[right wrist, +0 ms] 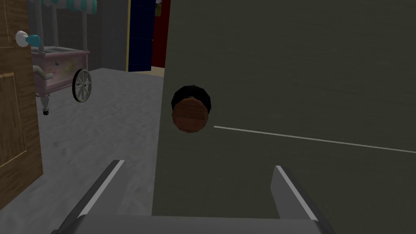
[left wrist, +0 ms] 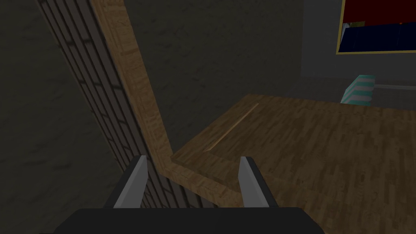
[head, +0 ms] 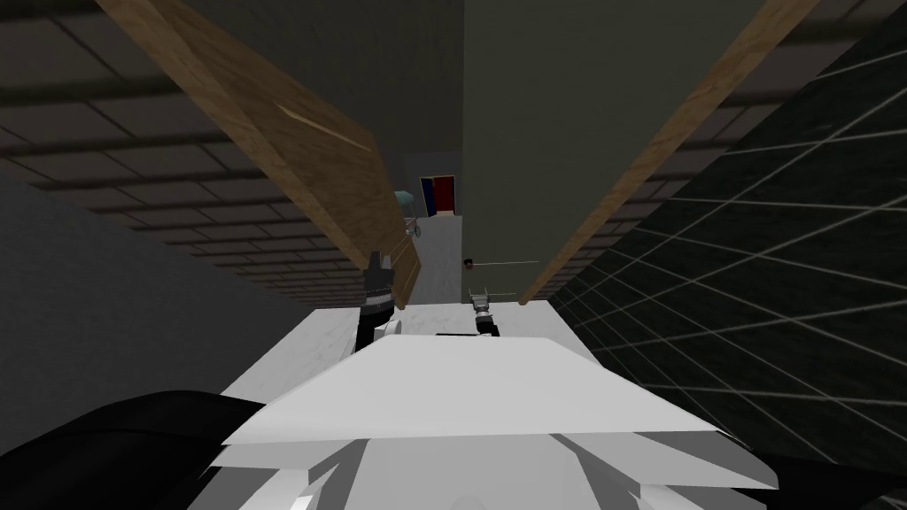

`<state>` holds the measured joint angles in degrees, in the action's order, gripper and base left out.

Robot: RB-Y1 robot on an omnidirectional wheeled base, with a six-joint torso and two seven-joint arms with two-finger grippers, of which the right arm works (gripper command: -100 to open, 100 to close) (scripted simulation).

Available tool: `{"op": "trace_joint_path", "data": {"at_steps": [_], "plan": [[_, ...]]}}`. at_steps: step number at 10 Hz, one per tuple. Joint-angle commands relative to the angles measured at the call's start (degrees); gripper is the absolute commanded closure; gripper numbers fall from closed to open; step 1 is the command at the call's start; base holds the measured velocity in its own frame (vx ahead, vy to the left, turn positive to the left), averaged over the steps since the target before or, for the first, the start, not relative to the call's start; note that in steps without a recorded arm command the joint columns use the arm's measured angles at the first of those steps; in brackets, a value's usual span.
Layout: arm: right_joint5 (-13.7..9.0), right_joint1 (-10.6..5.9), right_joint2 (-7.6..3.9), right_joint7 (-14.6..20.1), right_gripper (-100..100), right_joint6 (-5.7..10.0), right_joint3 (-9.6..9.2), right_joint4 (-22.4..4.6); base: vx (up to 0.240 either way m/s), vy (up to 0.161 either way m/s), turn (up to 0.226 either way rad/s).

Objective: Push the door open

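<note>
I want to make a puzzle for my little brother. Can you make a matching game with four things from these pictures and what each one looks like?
Things:
1. door knob
2. cart
3. dark door
4. right gripper

What they look like:
a. open, with two light grey fingers
b. pink, with a spoked wheel
c. dark grey-green, with a thin pale line across it
d. round and brown

Pairs: 1-d, 2-b, 3-c, 4-a

Door (right wrist: 284, 81) matt, smooth; knob (right wrist: 190, 115) brown wood; frame (left wrist: 138, 101) grainy wood.
</note>
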<state>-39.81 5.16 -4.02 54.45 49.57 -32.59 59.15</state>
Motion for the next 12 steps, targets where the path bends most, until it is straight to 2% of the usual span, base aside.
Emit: {"op": "trace_joint_path", "data": {"at_steps": [1, 2, 6, 8, 12], "plan": [[-1.04, -0.76, 0.24, 1.20, -100, 0.23, -0.67, -1.77, 0.137, -0.002, 0.002], [-1.94, -1.28, 0.41, 2.23, -100, 0.52, -1.34, -3.29, 0.150, 0.001, 0.003], [-3.93, -2.43, 0.89, 4.49, -100, 1.16, -2.84, -6.64, 0.136, 0.008, 0.002], [-3.78, -2.49, 0.46, 4.48, -100, 1.19, -2.49, -6.55, 0.073, 0.007, 0.011], [-3.99, -2.68, -0.10, 5.05, -100, 1.56, -2.18, -7.20, 0.186, 0.010, 0.026]]}}
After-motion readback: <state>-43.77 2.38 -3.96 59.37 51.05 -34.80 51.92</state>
